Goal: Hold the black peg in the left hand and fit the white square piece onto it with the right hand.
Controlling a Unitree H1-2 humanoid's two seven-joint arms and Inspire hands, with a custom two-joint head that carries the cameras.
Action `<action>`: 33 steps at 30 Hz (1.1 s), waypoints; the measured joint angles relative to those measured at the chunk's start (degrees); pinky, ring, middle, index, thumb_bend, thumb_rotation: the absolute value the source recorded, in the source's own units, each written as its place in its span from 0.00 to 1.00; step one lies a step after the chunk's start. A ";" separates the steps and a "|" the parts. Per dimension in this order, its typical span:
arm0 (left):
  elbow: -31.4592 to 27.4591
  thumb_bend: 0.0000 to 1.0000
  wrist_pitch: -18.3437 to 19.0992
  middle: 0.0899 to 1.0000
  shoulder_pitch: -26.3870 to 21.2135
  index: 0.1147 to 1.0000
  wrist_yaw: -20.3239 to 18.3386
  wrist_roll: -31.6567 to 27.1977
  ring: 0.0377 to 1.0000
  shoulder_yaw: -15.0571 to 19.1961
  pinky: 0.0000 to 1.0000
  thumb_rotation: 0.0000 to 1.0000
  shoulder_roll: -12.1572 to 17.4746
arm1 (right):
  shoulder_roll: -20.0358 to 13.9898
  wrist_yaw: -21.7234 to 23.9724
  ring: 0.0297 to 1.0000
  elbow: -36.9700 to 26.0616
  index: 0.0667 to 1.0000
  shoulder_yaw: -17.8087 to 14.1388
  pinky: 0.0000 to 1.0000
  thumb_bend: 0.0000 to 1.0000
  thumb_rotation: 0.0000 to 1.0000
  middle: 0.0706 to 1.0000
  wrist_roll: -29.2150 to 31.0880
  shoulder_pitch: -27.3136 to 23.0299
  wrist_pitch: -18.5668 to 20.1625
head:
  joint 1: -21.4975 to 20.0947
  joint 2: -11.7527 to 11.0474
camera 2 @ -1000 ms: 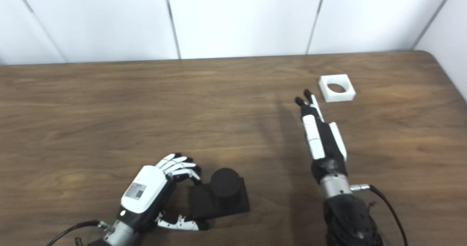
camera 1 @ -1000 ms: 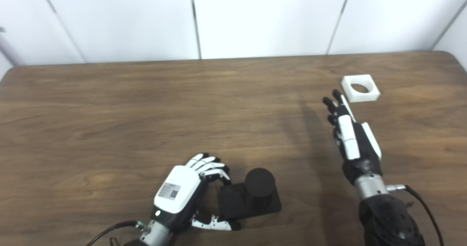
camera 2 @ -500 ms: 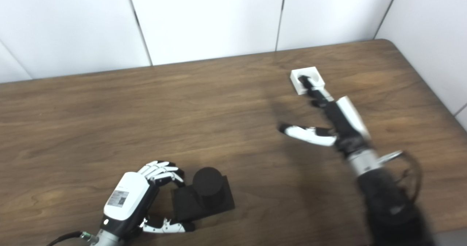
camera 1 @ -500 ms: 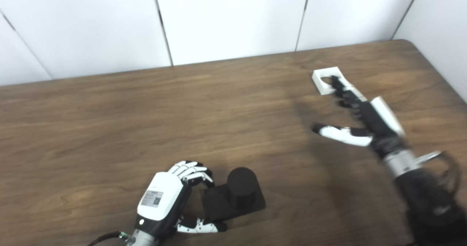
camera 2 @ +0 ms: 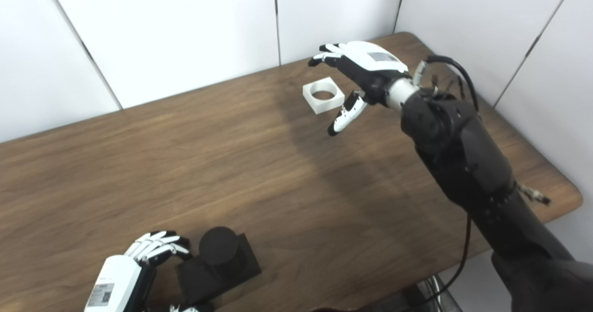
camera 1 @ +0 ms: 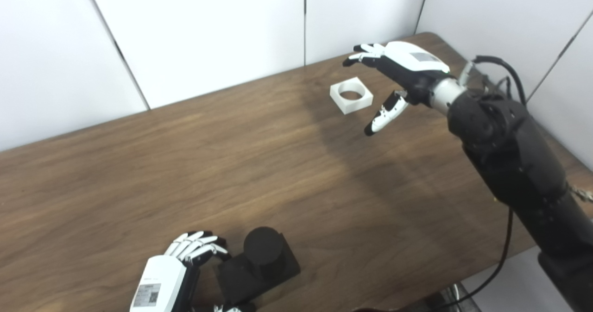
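- Fingers [camera 1: 366,50] of the right hand [camera 1: 400,69] are spread wide apart, and they hold nothing.
- Its thumb [camera 1: 383,115] points down toward the table [camera 1: 185,164], away from the other fingers.
- That hand is up in the air, above and just to the right of the white square piece [camera 1: 351,95]. It does not touch the piece.
- The white square piece lies flat on the brown table, near the far right corner. It has a round hole in its middle, and the hole faces up.
- The left hand [camera 1: 173,275] is low at the near edge of the table, partly cut off by the picture's bottom edge.
- Its fingers [camera 1: 197,249] are curled in, right beside the black peg [camera 1: 261,247].
- I cannot tell if the left hand really grips the peg's base [camera 1: 241,277] or only touches it.
- The black peg is a short round post. It stands up straight on a flat black square base, which sits on the table.
- The peg and the white piece are well apart, at two ends of the table.
- A black cable [camera 1: 498,62] loops by the right wrist.
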 measured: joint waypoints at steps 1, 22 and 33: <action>0.21 0.52 -0.17 0.71 0.02 0.42 0.20 -0.13 0.81 0.05 0.86 0.05 0.02 | -0.63 0.50 1.00 1.53 0.87 0.93 1.00 0.93 0.15 0.98 -0.39 -0.58 -0.03 | -0.17 -0.26; 0.60 0.52 -0.92 0.72 0.04 0.42 1.09 -0.02 0.82 -0.10 0.89 0.05 0.22 | -2.72 -6.39 1.00 30.89 0.88 13.38 0.99 0.92 0.15 0.97 -3.77 -14.00 -6.50 | 1.58 -1.49; 0.55 0.52 -0.91 0.73 0.17 0.42 1.27 0.42 0.83 -0.16 0.89 0.05 0.16 | -0.80 -9.64 0.97 40.29 0.88 19.02 0.97 0.89 0.16 0.96 -4.24 -19.97 -8.26 | 2.28 -1.32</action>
